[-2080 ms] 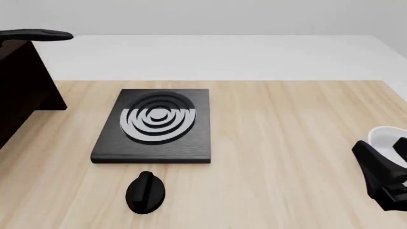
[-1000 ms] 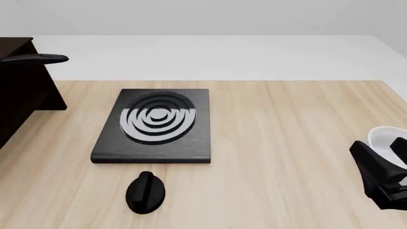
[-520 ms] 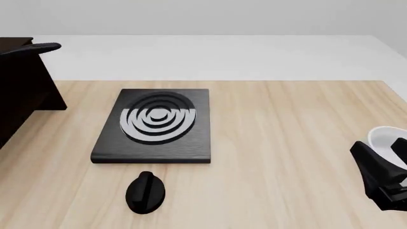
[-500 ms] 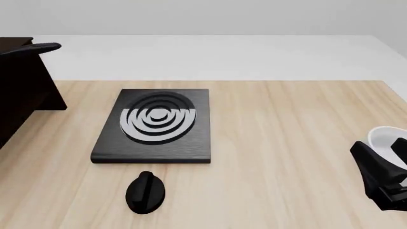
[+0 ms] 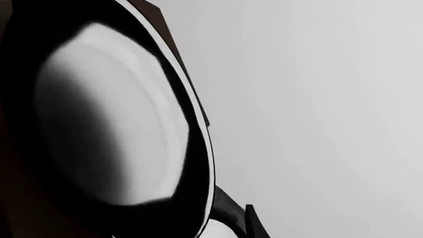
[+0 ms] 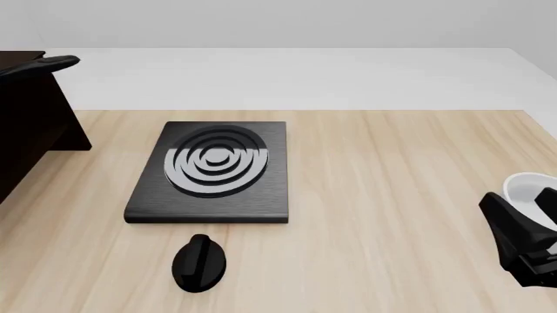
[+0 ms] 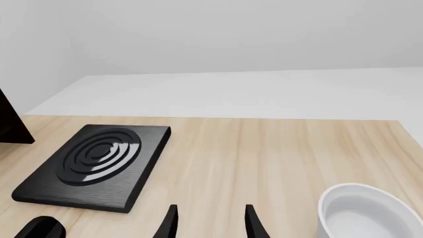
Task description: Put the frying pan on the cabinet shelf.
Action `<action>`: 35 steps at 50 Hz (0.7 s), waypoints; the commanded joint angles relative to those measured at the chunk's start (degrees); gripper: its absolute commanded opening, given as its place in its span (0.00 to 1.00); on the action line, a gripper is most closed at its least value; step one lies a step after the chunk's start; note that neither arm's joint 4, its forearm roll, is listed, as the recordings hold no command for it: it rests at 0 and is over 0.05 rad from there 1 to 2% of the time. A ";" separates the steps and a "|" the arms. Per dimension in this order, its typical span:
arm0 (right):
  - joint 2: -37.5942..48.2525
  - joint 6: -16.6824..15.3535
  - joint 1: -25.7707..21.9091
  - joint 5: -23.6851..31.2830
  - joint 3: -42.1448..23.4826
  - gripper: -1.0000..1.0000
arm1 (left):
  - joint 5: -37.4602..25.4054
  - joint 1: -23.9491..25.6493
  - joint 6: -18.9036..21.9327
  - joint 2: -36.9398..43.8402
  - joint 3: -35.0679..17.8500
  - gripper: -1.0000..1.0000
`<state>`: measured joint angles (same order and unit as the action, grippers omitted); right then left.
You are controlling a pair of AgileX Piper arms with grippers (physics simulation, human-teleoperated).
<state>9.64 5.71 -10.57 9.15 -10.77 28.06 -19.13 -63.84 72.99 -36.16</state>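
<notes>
The frying pan (image 6: 48, 64) handle has dropped and slid left at the frame's upper left, so the pan's basically down on the cabinet shelf (image 6: 26, 111). Can't tell the left gripper's state; right gripper (image 7: 208, 220) idles with fingers apart.

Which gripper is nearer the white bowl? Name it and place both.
Right. The right gripper sits just beside the white bowl; the left gripper is out of the front view, over by the cabinet with the frying pan.

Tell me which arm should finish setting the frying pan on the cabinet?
Left. Its wrist camera is filled by the frying pan, whose handle shows at the cabinet. The right gripper sits open beside the white bowl.
</notes>
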 commanded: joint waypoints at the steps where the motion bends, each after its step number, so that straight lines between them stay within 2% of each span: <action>1: 0.35 0.17 -0.04 -0.56 0.23 1.00 | 0.53 1.32 0.40 -3.49 2.69 1.00; 15: 0.37 0.05 -0.02 -0.10 -0.16 1.00 | 2.63 3.19 1.48 -6.97 8.29 1.00; 26: 0.20 0.11 -0.01 -0.14 0.01 1.00 | -1.32 6.55 3.29 -15.29 11.69 1.00; 35: 0.17 -0.01 0.03 -0.10 0.00 1.00 | -7.05 8.79 7.40 -20.80 11.90 1.00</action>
<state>9.94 5.71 -10.56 8.70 -10.53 25.31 -12.75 -59.55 57.81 -25.69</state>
